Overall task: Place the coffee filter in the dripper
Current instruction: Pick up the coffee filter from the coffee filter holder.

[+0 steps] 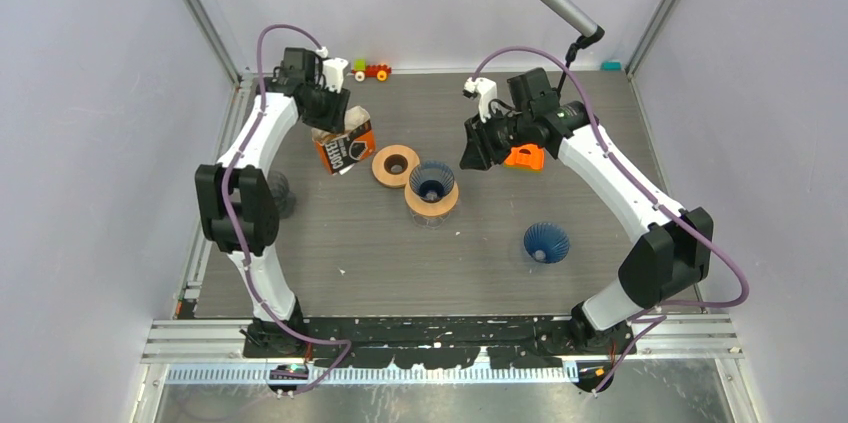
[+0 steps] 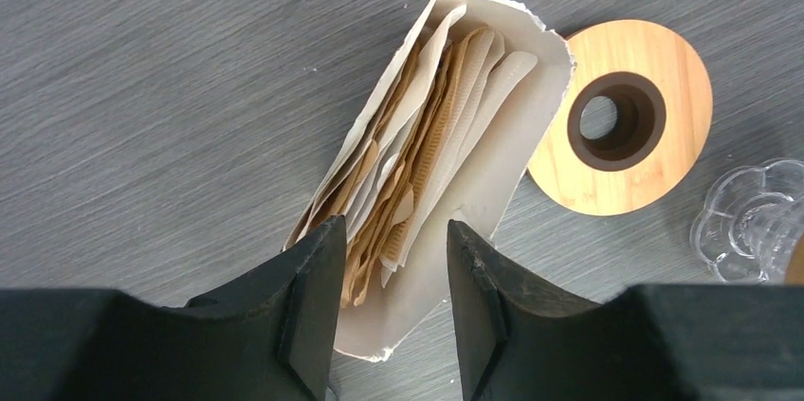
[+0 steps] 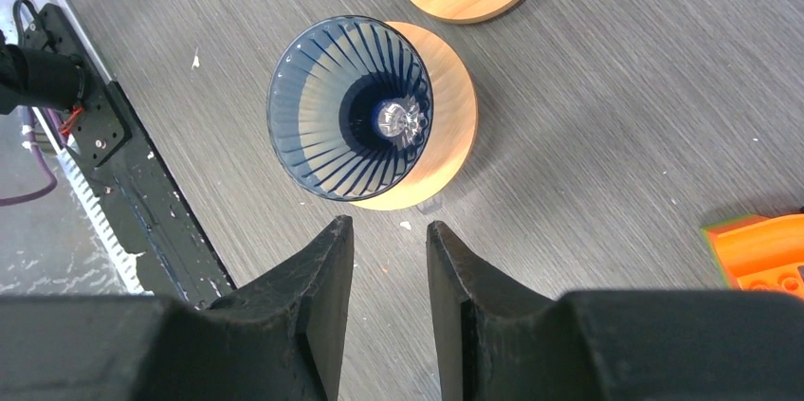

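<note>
left gripper [image 2: 393, 235] jaws part-spread astride filters [image 2: 422, 159] in torn box [image 2: 498, 169], nothing pinched. right gripper [image 3: 389, 230] jaws part-spread, empty, just beside dripper [image 3: 327, 131].

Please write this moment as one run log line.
stage: filter pickup | left pincer: open over filter box | right pincer: open, empty, near dripper | dripper: no filter yet

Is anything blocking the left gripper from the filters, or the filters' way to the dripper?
Nothing visible blocks either. The box is open-topped, filters exposed under the left gripper. A flat wooden ring lies between box and dripper, likely low enough to pass over. The right gripper hovers near the dripper.
</note>
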You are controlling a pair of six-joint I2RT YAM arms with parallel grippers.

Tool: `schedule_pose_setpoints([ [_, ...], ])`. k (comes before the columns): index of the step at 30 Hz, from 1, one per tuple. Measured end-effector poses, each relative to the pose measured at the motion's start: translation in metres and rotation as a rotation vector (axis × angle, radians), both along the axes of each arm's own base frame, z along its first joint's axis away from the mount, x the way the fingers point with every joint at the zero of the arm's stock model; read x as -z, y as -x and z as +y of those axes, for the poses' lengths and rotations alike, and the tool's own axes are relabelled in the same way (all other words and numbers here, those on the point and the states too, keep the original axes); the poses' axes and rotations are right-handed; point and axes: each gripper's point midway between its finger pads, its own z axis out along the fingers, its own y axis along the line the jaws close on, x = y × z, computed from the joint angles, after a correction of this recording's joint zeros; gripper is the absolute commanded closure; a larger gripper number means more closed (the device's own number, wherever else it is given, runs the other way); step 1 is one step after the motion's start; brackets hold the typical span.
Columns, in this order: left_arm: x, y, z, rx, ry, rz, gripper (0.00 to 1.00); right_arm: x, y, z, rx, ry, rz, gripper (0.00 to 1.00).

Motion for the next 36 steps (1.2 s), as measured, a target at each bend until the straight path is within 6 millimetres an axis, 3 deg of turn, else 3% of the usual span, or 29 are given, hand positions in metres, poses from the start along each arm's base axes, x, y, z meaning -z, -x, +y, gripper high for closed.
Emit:
schedule_pose_setpoints([
  [18,0.031,0.001,0.007,0.039,-0.067,0.07,0.54,0.005,0.0,-0.005,0.007,-0.013,0.024,0.61],
  [28,0.041,0.004,0.008,0.049,-0.075,0.1,0.79,0.012,-0.004,-0.007,0.016,-0.01,0.046,0.61],
  [36,0.023,-0.003,0.007,0.049,-0.072,0.07,1.0,0.013,-0.004,-0.007,0.017,-0.009,0.048,0.61],
])
